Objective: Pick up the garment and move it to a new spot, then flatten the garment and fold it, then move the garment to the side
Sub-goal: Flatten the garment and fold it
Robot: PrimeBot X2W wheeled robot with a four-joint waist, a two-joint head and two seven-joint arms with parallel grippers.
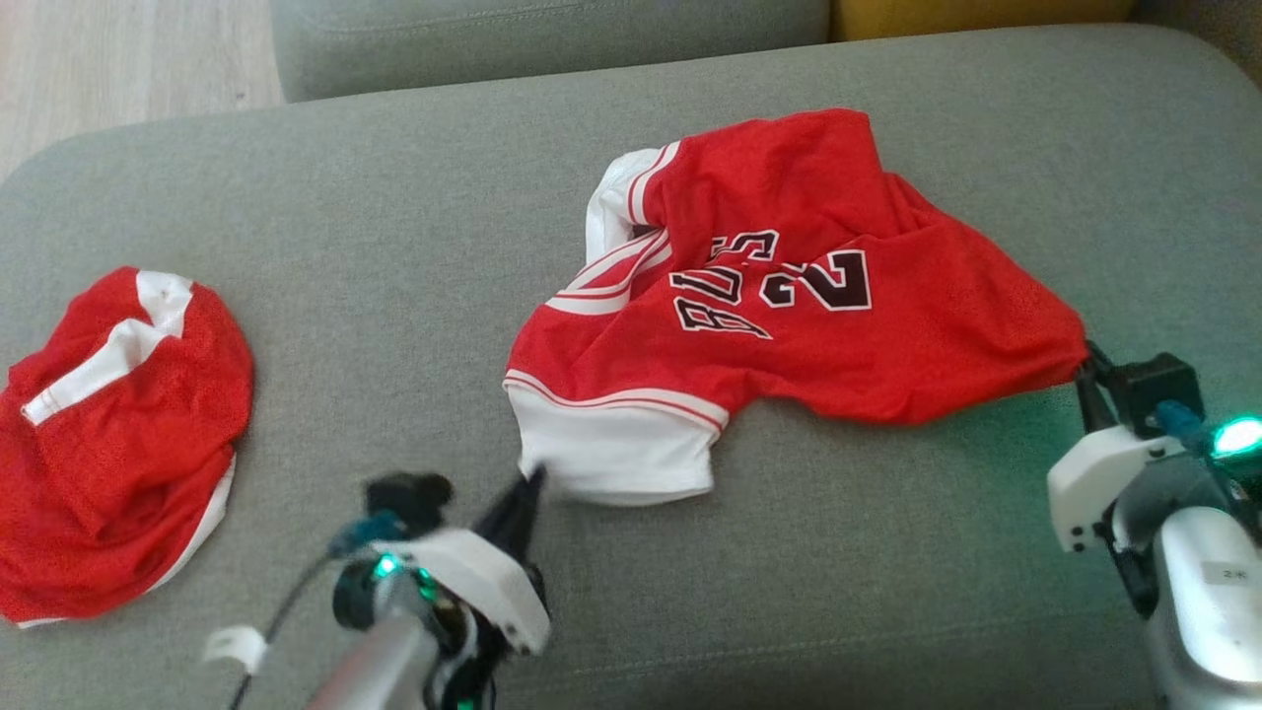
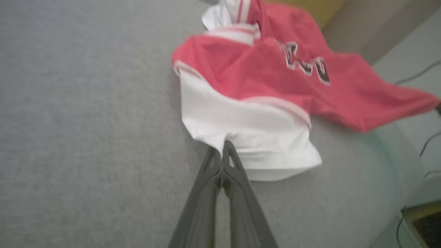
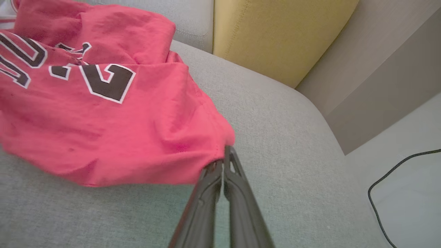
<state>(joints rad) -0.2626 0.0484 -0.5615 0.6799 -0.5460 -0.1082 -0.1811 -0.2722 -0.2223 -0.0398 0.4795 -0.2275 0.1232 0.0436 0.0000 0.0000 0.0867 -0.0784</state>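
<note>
Upholstery: grey sofa cushion (image 1: 394, 197), with yellow cushion (image 3: 275, 34) and pale wood floor (image 1: 118, 59) beyond. Red jersey (image 1: 789, 345) is laid crumpled at centre, long axis stretched left to right, lettering sideways in the head view. Its white hem corner is clenched in the left pincer (image 1: 533, 479), its red right end in the right pincer (image 1: 1085, 367). Second red garment (image 1: 118, 434) is placed far left.
</note>
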